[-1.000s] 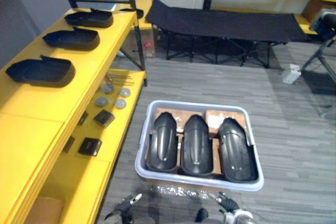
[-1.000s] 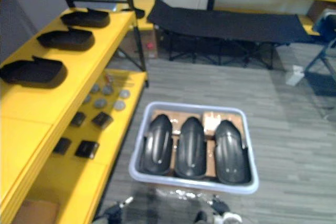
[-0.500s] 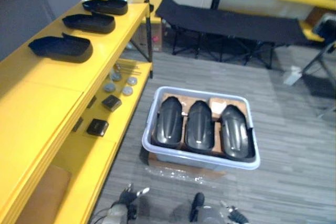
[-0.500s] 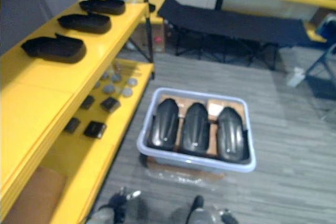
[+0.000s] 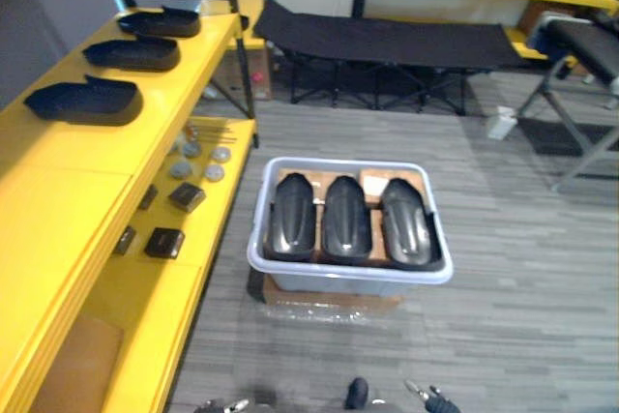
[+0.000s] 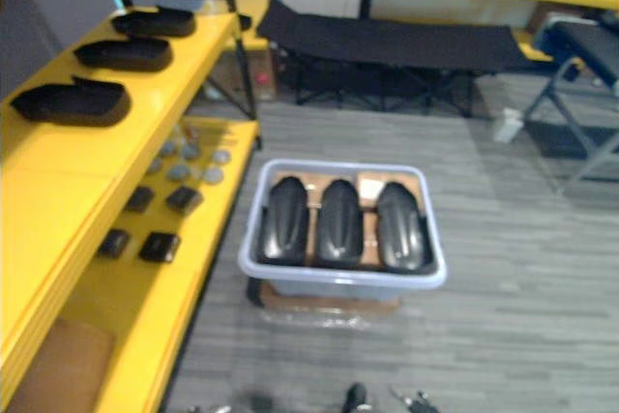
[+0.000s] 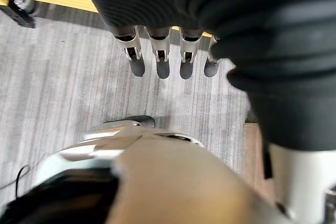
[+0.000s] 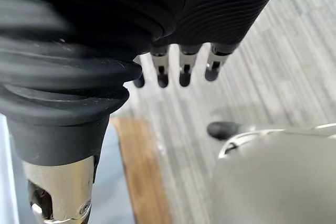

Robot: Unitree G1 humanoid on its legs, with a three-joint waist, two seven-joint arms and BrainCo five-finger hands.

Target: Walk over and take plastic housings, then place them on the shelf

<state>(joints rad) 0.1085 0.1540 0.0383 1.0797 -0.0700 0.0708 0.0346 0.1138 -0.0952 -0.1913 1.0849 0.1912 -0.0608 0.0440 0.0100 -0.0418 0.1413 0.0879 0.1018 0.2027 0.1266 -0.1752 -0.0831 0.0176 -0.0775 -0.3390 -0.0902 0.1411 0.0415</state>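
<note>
Three black plastic housings (image 5: pixel 346 219) lie side by side in a grey bin (image 5: pixel 348 276) on the floor ahead of me. Three more black housings (image 5: pixel 82 102) rest in a row on the top board of the yellow shelf (image 5: pixel 68 171) at my left. My left hand (image 7: pixel 160 61) hangs low over the floor, fingers straight and holding nothing. My right hand (image 8: pixel 185 67) hangs the same way, open and holding nothing. Both hands are well short of the bin.
The shelf's lower board (image 5: pixel 208 215) carries small black boxes and round discs. The bin sits on a cardboard sheet (image 5: pixel 329 295). A black cot (image 5: pixel 387 41) stands behind it, a white bottle (image 5: pixel 500 123) and a folding stand (image 5: pixel 580 55) to the right.
The whole view has shifted with the camera; the bin now shows a little further left and higher up. No thing has moved, and both hands still hang low.
</note>
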